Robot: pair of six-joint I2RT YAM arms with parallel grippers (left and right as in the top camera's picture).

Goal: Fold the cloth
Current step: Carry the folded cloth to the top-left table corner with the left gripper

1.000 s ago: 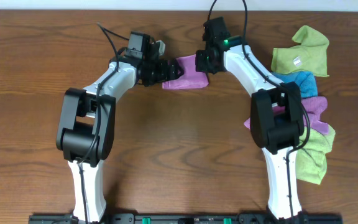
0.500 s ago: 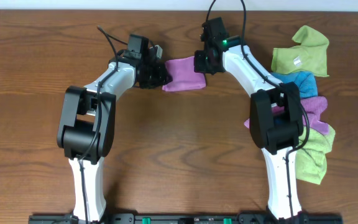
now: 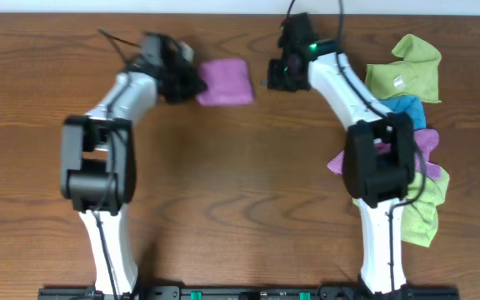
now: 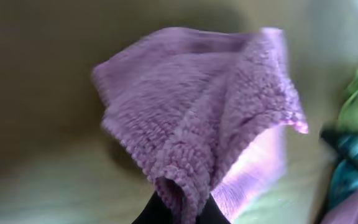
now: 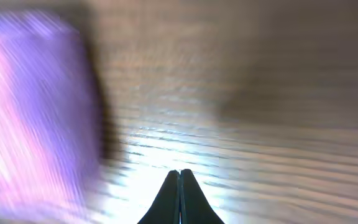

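- My left gripper (image 3: 192, 83) is clamped on the edge of the cloth (image 3: 226, 82) that faces my left arm. The left wrist view shows a ridge of purple pile pinched between my fingertips, with the layers fanning out from there.
- The cloth sits as a small folded packet at the far side of the table (image 3: 240, 192), between my two grippers. It is well apart from the pile of other cloths (image 3: 407, 108) on my right.
- I read the edge grip as a way to shift the whole packet without opening the fold.
- My right gripper (image 5: 180, 177) has its tips pressed together on nothing. It is near the cloth's other edge but not touching, probably held clear to avoid snagging.
- I cannot tell whether the packet is lifted off the wood, as both wrist views are blurred.
- The folding looks nearly done. What remains is likely a clean release.
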